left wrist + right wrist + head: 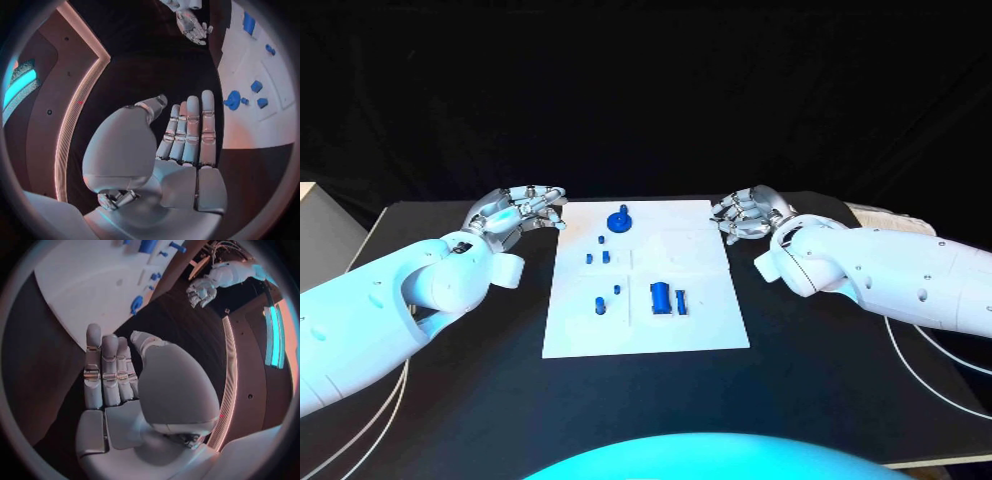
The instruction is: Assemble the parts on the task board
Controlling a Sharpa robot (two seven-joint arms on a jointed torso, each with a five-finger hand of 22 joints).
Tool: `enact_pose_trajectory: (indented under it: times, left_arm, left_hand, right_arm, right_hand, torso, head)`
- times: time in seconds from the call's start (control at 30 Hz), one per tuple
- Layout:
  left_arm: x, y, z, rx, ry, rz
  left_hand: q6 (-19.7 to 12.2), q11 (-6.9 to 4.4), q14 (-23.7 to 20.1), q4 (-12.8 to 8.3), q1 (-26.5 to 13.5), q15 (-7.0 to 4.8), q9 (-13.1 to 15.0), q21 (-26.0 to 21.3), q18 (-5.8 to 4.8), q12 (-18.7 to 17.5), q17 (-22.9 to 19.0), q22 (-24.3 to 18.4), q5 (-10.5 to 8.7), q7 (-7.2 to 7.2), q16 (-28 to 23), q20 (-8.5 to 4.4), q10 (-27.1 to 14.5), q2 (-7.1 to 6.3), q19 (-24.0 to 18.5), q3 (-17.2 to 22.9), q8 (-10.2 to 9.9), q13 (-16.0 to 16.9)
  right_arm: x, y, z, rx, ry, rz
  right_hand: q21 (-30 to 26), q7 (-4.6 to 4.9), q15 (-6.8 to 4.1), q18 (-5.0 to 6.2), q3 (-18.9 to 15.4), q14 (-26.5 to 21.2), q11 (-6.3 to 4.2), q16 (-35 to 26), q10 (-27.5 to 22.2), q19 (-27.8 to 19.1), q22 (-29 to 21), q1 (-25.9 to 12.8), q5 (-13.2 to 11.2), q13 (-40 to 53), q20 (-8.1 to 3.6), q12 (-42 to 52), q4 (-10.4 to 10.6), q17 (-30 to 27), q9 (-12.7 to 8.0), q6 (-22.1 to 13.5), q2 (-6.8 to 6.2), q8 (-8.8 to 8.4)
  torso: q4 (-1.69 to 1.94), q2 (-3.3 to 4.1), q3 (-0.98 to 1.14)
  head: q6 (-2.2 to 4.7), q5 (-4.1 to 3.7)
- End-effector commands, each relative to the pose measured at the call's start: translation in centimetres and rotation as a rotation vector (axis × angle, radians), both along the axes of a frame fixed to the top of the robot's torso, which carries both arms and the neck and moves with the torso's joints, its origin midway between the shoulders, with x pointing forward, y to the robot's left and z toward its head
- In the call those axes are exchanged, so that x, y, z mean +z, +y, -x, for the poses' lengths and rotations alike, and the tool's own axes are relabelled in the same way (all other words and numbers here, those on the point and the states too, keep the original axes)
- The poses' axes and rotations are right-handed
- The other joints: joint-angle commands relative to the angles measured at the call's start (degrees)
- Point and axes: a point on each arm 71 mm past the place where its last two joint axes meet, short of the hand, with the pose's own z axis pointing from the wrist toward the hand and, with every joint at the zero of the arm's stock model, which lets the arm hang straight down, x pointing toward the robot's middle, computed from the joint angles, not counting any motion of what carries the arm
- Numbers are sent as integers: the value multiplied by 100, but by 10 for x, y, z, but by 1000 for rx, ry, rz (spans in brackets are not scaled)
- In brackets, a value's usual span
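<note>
White task board (pixel 646 330) lies nearest, mid-table, small blue parts (pixel 661 297) scattered on it and a round blue knob (pixel 620 219) at its far end. Left hand (pixel 516 213) hovers beside its far-left corner, fingers straight, holding nothing; right hand (pixel 750 215) likewise at the far-right corner.

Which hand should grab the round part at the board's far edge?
Probably left. The round part lies left of the board's middle, nearer the left hand than the right hand. Both hold nothing.
</note>
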Motion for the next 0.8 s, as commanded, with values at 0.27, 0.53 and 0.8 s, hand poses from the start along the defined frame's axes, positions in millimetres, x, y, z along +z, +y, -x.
enact_pose_trajectory:
  times: [0.27,0.53,0.8]
  left_arm:
    - [-12,2,-21,189,-79,75]
    - [-22,2,-27,182,-47,43]
    - [-16,-11,-19,205,-61,25]
  left_hand:
    - [-677,319,-1018,143,94,596,-455,-2362,-14,-1475,-1163,-1679,5,-300,-3087,621,-297,14,-1132,-207,-501,-585]
    - [-4850,-830,-4973,-835,-2259,-492,-2035,-3336,-970,-2652,-2501,-3843,-300,-1117,-5234,-1024,-5005,1011,-5247,-2946,-1679,-943]
    - [-4850,-830,-4973,-835,-3751,-492,-2035,-3336,-970,-2652,-2501,-3843,-300,-1117,-5234,-1024,-5005,1011,-5247,-2946,-1679,-943]
  right_arm:
    - [-3,4,-31,-4,-109,-298]
    - [-9,7,-34,-35,-93,-257]
    - [-5,22,-21,-46,-105,-337]
  right_hand:
    - [-575,216,515,75,535,-773,331,-2727,346,-1188,-2200,-164,-359,-3221,557,-2338,-264,-1722,-527,93,-33,-696]
    - [-931,-877,-43,-982,-2370,-2572,-468,-4350,-1413,-6818,-5820,-2666,-1395,-4532,-623,-3401,-1450,-4669,-2722,-4772,1257,-2106]
    - [-931,-877,-43,-982,-2370,-6770,-468,-4350,-5603,-6818,-5820,-4185,-1395,-4532,-623,-3401,-1450,-4669,-2722,-4772,1257,-2106]
  torso:
    - [-32,-275,-25]
    - [-32,-290,-9]
    - [-111,-327,76]
  head:
    - [446,194]
    - [492,244]
    - [745,323]
